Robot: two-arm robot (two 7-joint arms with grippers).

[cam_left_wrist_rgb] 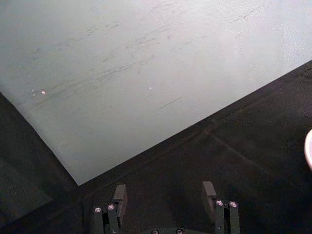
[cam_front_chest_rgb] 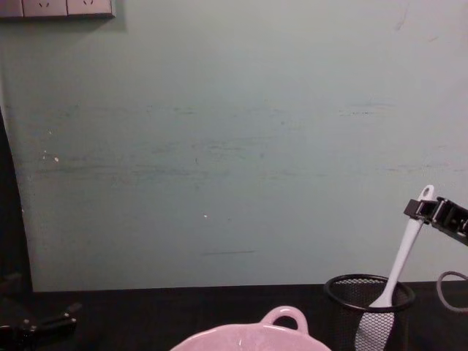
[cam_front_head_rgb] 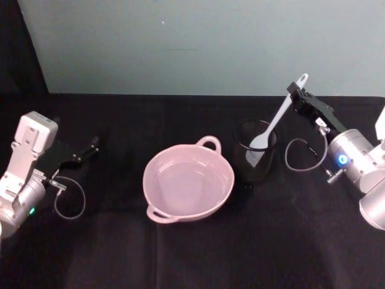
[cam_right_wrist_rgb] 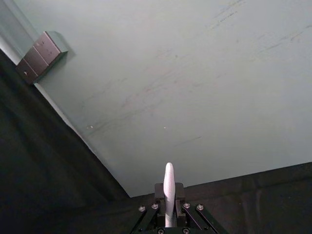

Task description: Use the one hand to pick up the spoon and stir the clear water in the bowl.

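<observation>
No text, label, brand, number or sign can be read anywhere.

My right gripper (cam_front_head_rgb: 294, 91) is black on a silver wrist, and the spoon (cam_front_head_rgb: 274, 122) in it is plain white. The bowl (cam_front_head_rgb: 188, 181) is glossy pale pink, the cup (cam_front_head_rgb: 255, 152) beside it black wire mesh. The table (cam_front_head_rgb: 192, 253) is covered in black cloth, the wall (cam_front_head_rgb: 198, 42) is pale green, and my left gripper (cam_front_head_rgb: 90, 147) is black.

Pale teal wall (cam_front_chest_rgb: 234, 146) with faint scuffs, black cloth-covered tabletop (cam_front_head_rgb: 192, 253) meeting its base, grey socket panel (cam_front_chest_rgb: 57, 7) high on wall, dark drape (cam_front_head_rgb: 18, 48) at left
</observation>
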